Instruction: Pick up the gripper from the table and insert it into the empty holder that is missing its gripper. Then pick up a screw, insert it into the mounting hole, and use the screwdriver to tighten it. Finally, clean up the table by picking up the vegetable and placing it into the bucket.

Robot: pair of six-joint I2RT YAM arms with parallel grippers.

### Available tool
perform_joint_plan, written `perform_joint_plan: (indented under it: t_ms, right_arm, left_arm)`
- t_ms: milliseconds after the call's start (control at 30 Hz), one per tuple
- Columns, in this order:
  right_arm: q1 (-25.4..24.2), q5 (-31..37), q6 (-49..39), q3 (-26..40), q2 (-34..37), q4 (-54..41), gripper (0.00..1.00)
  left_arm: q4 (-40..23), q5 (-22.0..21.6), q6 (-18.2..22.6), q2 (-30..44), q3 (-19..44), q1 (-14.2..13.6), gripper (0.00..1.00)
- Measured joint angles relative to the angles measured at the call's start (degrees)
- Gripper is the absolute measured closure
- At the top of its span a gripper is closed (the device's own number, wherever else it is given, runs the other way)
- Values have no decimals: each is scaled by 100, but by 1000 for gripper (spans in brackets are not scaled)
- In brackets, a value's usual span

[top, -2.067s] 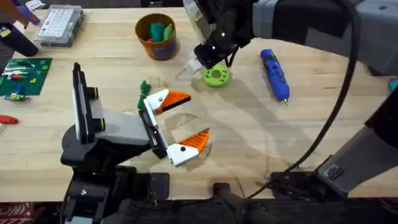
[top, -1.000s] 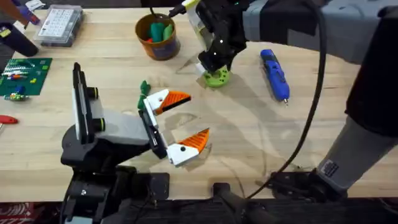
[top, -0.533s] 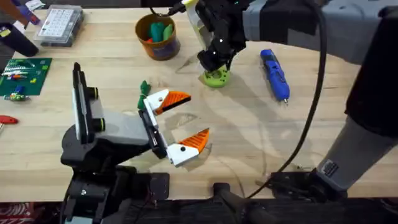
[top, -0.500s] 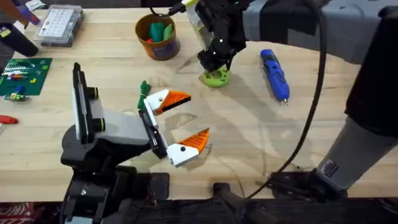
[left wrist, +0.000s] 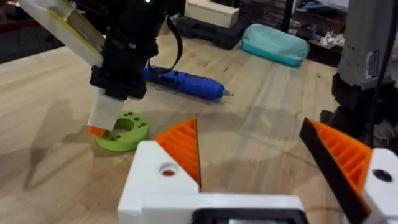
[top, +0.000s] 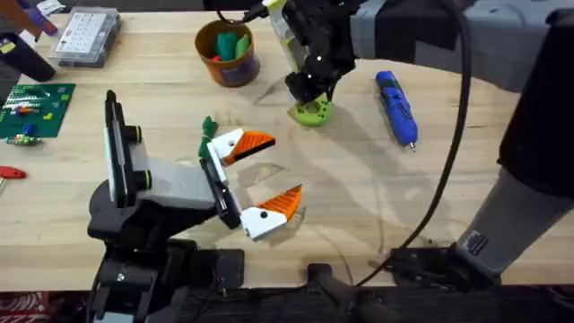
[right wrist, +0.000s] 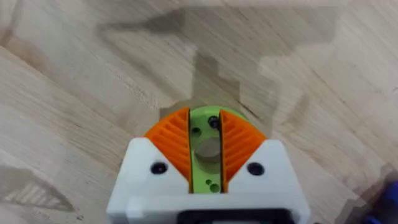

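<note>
The right gripper is reaching down over the middle of the far half of the wooden table, and its orange ribbed pads are over the top of a lime-green disc, and it is closing over that disc, which is sitting on the wood. In the left wrist view the same disc is lying flat with the right arm's white finger tip touching down on it. The left gripper is hanging over the near middle of the table with its white and orange fingers standing wide apart and nothing between them. The blue screwdriver is lying on the table just to the right of the disc, its thin metal tip pointing toward the near edge; it is untouched. The orange-brown bucket is standing at the far side, left of the right gripper, and green pieces are showing inside it. A clear compartment box and a green circuit board are resting at the far left of the table.
</note>
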Motion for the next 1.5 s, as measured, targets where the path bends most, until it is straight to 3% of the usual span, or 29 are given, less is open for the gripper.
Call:
perform_joint_plan:
  t_ms: [133, 233, 267, 1233, 1500]
  right_arm:
    - [-2, 2, -2, 2, 0, -1, 830]
    - [-4, 34, -2, 2, 0, -4, 914]
    - [-4, 43, -3, 2, 2, -7, 992]
    - [-4, 42, 0, 21, -179, -197, 996]
    - [-4, 41, 0, 630, -251, -783, 996]
  left_arm:
    - [0, 0, 0, 1, 0, 0, 14]
    - [0, 0, 0, 2, 0, 0, 15]
    - [0, 0, 0, 1, 0, 0, 14]
    - [0, 0, 0, 0, 0, 0, 14]
    - [0, 2, 0, 2, 0, 0, 14]
